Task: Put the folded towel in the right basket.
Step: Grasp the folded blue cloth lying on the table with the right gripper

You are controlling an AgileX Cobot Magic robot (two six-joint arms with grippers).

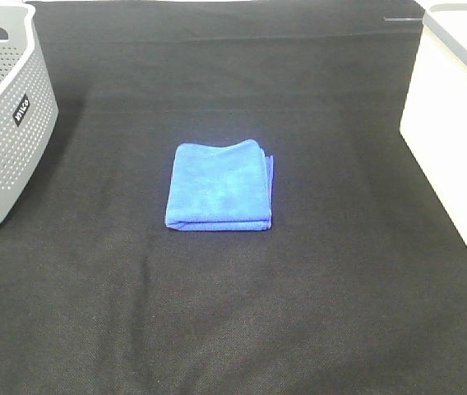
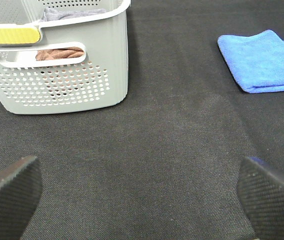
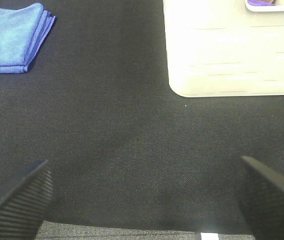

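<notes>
A folded blue towel (image 1: pixel 219 187) lies flat in the middle of the black table cloth. It also shows in the left wrist view (image 2: pixel 263 60) and in the right wrist view (image 3: pixel 13 38). The right basket (image 1: pixel 457 123) is cream white and stands at the right edge; the right wrist view shows its wall (image 3: pixel 232 55). Neither arm shows in the exterior high view. My left gripper (image 2: pixel 139 192) is open and empty, well short of the towel. My right gripper (image 3: pixel 142 192) is open and empty, over bare cloth near the front edge.
A grey perforated basket (image 1: pixel 3 115) stands at the left edge; the left wrist view shows it (image 2: pixel 62 65) with brown and grey cloth inside. The black cloth (image 1: pixel 233 313) covers the table between the two baskets.
</notes>
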